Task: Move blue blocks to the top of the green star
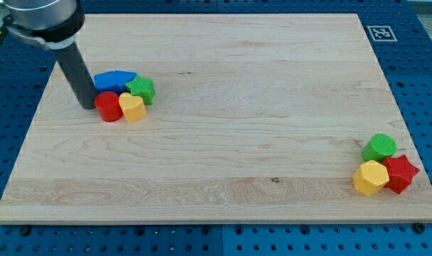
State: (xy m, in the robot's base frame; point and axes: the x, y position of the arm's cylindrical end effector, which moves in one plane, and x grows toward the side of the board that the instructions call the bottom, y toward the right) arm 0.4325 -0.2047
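Two blue blocks point(114, 80), side by side and touching, lie near the board's upper left. A green star point(141, 89) touches the right one. A red cylinder point(108, 107) and a yellow heart-like block point(132, 108) sit just below them, touching. My tip point(87, 106) rests on the board just left of the red cylinder and below-left of the left blue block, very close to both. The dark rod rises up-left from it and hides the left blue block's left end.
At the lower right stand a green cylinder point(380, 147), a red star point(401, 173) and a yellow hexagon point(370, 178), clustered together near the wooden board's point(223, 128) right edge. A marker tag point(380, 33) sits beyond the top right corner.
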